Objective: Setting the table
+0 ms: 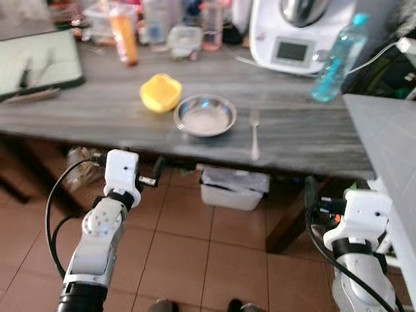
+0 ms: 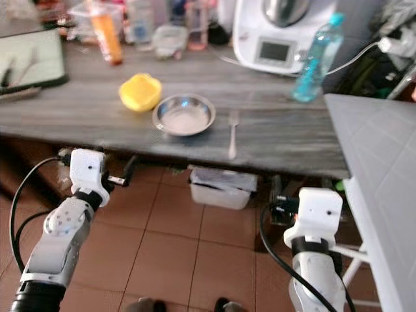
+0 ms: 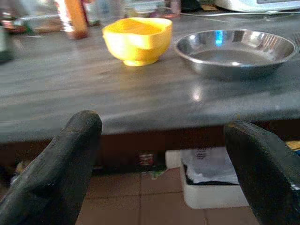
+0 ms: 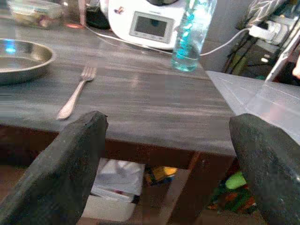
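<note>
A yellow bowl (image 1: 160, 92) sits on the grey wooden table (image 1: 97, 117), and a shallow steel dish (image 1: 205, 116) stands just to its right. A fork (image 1: 255, 133) lies lengthwise to the right of the dish, near the table's front edge. My left gripper (image 1: 155, 175) hangs just short of the table's front edge, in front of the bowl, open and empty; its wrist view looks over the edge at the bowl (image 3: 137, 40) and dish (image 3: 236, 50). My right gripper (image 1: 313, 195) is at the right, a little above table height, open and empty, facing the fork (image 4: 76, 91).
At the table's back stand a white kitchen machine (image 1: 302, 32), a blue water bottle (image 1: 338, 58), an orange bottle (image 1: 123, 34) and several jars. A pale tray (image 1: 36, 62) lies far left. A white bin (image 1: 234, 188) sits under the table. A grey panel (image 1: 390, 149) juts in at the right.
</note>
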Robot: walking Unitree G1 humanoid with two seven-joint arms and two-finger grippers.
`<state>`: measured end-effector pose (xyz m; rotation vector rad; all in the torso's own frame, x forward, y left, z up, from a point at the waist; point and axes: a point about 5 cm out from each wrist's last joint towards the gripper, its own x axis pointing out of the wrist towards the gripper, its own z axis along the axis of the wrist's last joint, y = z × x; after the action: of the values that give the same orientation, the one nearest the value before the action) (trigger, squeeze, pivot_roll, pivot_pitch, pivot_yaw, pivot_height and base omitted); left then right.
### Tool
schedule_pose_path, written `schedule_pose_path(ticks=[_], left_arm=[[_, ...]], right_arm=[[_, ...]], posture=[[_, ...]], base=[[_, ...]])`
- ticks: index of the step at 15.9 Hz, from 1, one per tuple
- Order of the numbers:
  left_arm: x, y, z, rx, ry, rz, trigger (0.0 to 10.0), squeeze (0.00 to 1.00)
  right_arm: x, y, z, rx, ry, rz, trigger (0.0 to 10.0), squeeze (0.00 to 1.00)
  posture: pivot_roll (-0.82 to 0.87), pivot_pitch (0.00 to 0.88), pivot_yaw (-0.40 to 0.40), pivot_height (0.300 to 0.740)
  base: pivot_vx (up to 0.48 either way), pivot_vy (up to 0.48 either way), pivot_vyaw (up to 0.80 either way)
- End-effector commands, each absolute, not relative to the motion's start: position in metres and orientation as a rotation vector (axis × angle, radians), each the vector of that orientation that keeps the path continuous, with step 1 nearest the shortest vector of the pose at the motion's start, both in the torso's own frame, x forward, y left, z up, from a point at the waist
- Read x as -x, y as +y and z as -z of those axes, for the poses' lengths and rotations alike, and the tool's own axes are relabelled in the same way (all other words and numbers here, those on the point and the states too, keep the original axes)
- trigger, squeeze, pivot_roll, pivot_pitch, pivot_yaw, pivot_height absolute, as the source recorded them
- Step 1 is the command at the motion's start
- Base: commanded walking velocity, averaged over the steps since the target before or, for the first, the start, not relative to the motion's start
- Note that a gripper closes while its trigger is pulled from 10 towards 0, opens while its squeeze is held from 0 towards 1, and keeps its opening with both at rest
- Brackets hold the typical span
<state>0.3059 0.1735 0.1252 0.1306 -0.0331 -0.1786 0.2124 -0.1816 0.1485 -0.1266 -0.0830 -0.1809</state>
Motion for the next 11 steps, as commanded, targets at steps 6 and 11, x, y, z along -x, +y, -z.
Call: schedule_pose_path(ticks=[6, 11], left_arm=[[-0.3088, 0.1715, -0.123, -0.141, -0.014, 0.184, 10.0, 0.0], [-0.3098, 0.1711, -0.1225, -0.15, -0.011, 0.183, 10.0, 0.0]], right_arm=[[-0.211, -0.1855, -0.1471, 0.128, -0.078, 0.204, 10.0, 0.0], [-0.2111, -0.1861, -0.1462, 0.123, -0.076, 0.211, 10.0, 0.0]], posture=[[0.04, 0.11, -0.006, 0.74], [0.04, 0.111, -0.002, 0.74]], base=[[-0.341, 0.0, 0.0], [-0.359, 0.0, 0.0]])
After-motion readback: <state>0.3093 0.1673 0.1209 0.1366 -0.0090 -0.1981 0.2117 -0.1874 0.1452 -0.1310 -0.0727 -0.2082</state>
